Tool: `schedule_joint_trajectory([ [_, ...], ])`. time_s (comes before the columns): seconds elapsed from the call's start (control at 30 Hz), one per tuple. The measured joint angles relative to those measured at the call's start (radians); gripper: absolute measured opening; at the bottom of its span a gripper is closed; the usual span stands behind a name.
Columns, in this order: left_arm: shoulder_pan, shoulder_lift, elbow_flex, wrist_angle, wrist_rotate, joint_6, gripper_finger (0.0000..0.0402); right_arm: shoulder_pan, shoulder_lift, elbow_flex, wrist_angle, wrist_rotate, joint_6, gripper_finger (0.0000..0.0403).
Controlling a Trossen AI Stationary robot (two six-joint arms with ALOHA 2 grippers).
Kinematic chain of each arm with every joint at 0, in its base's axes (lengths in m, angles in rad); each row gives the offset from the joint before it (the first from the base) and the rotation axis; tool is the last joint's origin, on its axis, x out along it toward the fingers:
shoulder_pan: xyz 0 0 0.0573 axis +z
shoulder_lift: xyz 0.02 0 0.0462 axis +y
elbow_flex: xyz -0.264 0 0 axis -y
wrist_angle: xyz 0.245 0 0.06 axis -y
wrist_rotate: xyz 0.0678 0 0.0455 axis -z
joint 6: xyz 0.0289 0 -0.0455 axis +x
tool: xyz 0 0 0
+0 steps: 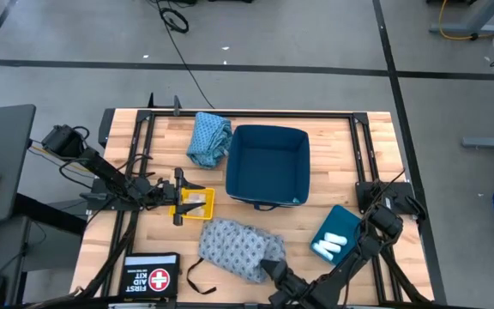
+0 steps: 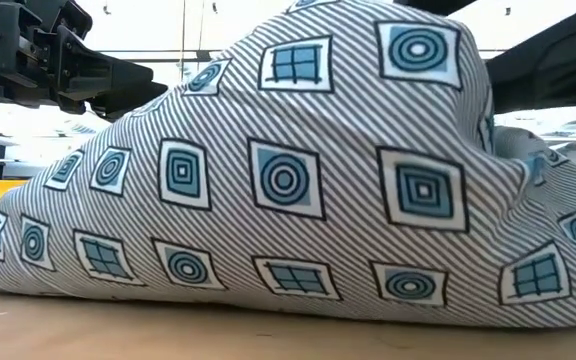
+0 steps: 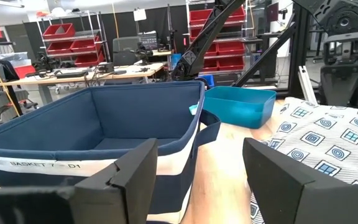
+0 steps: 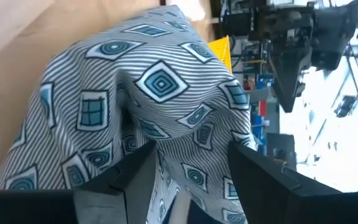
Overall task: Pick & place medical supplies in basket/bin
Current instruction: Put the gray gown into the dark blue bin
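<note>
Cloth, soft and limp: grey-blue garment [image 1: 237, 247], heaped in a loose mound at the near middle of the wooden table [image 1: 333, 137], just near of the navy fabric basket [image 1: 268, 165]. Judged light, with no stiffness; it should sag and trail when lifted, and its dark strap [image 1: 197, 268], looping off the near left edge, may drag or snag. Best hold looks to be a raised fold at the near right edge, pinched deep so the weave does not slip out.

Appearance: fine grey and white diagonal stripes, printed with teal squares holding rings or window panes; the low view shows it rumpled into a hump.

Right gripper [image 1: 271, 268]: at the garment's near right edge, fingers spread, a fold of the cloth lying between them in the right wrist view [image 4: 173, 186]; not yet pinched.

Left gripper [image 1: 178, 199]: over a yellow object [image 1: 194, 202] left of the basket, fingers spread and empty.

Other stock:
- teal-blue garment [image 1: 209, 137], bunched against the basket's far left side.
- white rolls [image 1: 331, 245] in a small teal bin [image 1: 340, 221], right of the grey-blue garment.
- first aid kit [image 1: 151, 276], near left corner.

Basket interior appears empty in the left wrist view.
</note>
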Motion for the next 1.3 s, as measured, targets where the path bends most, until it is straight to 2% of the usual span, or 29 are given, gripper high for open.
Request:
schedule_joint_trajectory([
  [0.27,0.0,0.0,0.0,0.0,0.0,-0.001,0.0224,0.002,-0.013,0.011,0.031,0.026,-0.05,0.0206],
  [0.47,0.0,0.0,0.0,-0.001,0.001,-0.004,0.0224,0.001,-0.024,0.064,0.038,0.196,-0.041,0.0205],
  [0.53,0.0,0.0,0.0,-0.001,0.001,-0.006,0.0224,-0.009,-0.026,0.072,0.084,0.213,-0.027,0.0196],
  [0.6,0.0,0.0,0.0,-0.001,0.0,-0.007,0.0224,-0.022,-0.025,0.072,0.118,0.199,-0.023,0.0169],
  [0.77,0.0,0.0,0.0,0.0,0.001,-0.007,0.0224,-0.051,-0.024,0.071,0.154,0.083,-0.006,0.0028],
  [0.8,0.0,0.0,0.0,0.0,0.0,-0.007,0.0224,-0.054,-0.024,0.071,0.164,0.067,-0.01,0.0016],
  [0.9,0.0,0.0,0.0,0.0,0.001,-0.007,0.0224,-0.067,-0.024,0.071,0.213,0.0,-0.02,0.0009],
  [1.0,0.0,0.0,0.0,0.0,0.001,-0.007,0.0224,-0.084,-0.023,0.071,0.26,-0.13,-0.018,0.0005],
  [1.3,0.0,0.0,0.0,0.0,0.001,-0.007,0.0224,-0.195,-0.023,0.033,0.156,-0.67,0.266,0.0002],
])
